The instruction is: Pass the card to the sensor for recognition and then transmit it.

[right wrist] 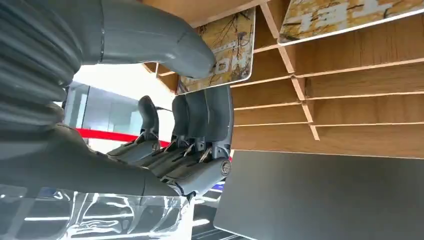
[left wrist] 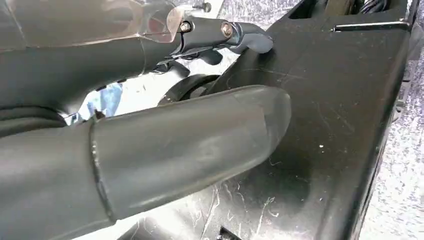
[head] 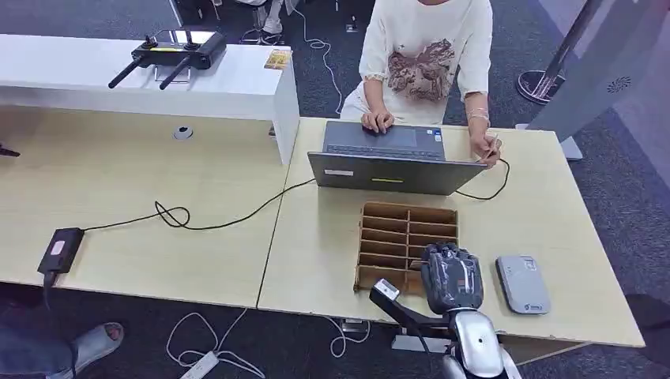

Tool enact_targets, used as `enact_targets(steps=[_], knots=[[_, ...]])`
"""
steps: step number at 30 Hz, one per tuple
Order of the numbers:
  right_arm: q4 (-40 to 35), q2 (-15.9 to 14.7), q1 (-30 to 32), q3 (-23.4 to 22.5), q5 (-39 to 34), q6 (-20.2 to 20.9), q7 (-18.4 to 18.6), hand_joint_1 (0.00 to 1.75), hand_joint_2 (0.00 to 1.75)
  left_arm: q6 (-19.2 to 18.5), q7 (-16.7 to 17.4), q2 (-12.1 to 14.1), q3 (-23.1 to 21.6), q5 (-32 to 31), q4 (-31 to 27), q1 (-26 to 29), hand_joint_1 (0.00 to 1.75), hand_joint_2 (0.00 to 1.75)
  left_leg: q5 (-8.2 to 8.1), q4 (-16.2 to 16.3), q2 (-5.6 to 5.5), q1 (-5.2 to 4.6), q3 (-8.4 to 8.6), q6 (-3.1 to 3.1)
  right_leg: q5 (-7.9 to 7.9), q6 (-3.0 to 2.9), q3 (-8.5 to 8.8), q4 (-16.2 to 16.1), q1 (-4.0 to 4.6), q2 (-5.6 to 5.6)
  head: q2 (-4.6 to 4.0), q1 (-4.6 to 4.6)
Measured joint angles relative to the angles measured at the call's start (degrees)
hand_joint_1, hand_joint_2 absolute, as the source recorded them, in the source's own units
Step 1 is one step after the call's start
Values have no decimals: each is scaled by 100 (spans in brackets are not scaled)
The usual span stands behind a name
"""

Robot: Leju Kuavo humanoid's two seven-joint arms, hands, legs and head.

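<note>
My right hand (head: 452, 276) hovers over the front right corner of the wooden card rack (head: 407, 233). In the right wrist view a patterned card (right wrist: 222, 47) is held between my thumb and fingers at a rack slot, and a second card (right wrist: 345, 15) stands in the neighbouring slot. My fingers (right wrist: 200, 117) and thumb are closed on the first card and grip it. The grey card sensor (head: 523, 283) lies on the table right of the rack. My left hand (left wrist: 190, 145) hangs at my side, thumb and fingers apart, holding nothing.
A person sits across the table with both hands at an open laptop (head: 387, 154), just behind the rack; its dark lid (right wrist: 320, 200) is close to my right hand. A black cable (head: 213, 221) and power brick (head: 61, 249) lie on the left table.
</note>
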Motion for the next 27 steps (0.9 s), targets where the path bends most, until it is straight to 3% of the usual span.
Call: enact_targets(steps=[3, 5, 7, 13, 16, 22, 24, 27], knots=[[-2, 2, 1, -24, 0, 0, 6, 126, 175, 80, 108, 0, 104, 166, 0, 1, 0, 0, 0, 0, 0, 0, 2, 0, 0, 0, 2, 0, 0, 0, 0, 0], [-9, 11, 15, -42, 7, 0, 33, 126, 175, 370, 490, -15, 407, 810, 0, 14, 0, 0, -1, 0, 6, 0, 2, -2, 0, 0, 2, 0, 0, 1, 0, 0], [-20, 15, 30, -68, 7, 0, 35, 131, 175, 437, 601, -11, 732, 993, 0, -10, 0, 0, -2, 0, 18, 0, 2, -2, 0, 0, 2, 0, 0, 4, 0, 0], [-48, 20, 72, -101, 15, -7, 33, 140, 175, 243, 183, -9, 717, 279, 0, 28, 0, 0, -7, 0, 20, -2, 19, -9, 2, -4, 11, -1, -1, 22, 0, 0], [-55, 33, 80, -114, 15, -7, 31, 155, 175, 238, 175, -9, 699, 245, 0, 32, 0, 0, -9, 0, 21, -2, 23, -11, 1, -4, 16, -1, -1, 22, 0, 0], [-66, 33, 88, -118, 24, -7, 31, 159, 175, 238, 164, -9, 697, 238, 0, 34, 0, 0, -9, 0, 21, -2, 25, -11, 1, -5, 18, -1, -1, 22, 0, 0], [-83, 33, 132, -168, 0, -39, -11, 175, 175, 245, 159, -9, 697, 269, 0, 41, 0, 0, -9, 0, 19, -2, 28, -11, 1, -5, 23, -1, -1, 21, 0, 0], [-103, 33, 162, -225, -42, -70, -63, 175, 175, 280, 262, -7, 704, 442, 0, 35, 0, 0, -9, 0, 21, -2, 29, -12, 1, -5, 23, -1, -1, 21, 0, 0]])
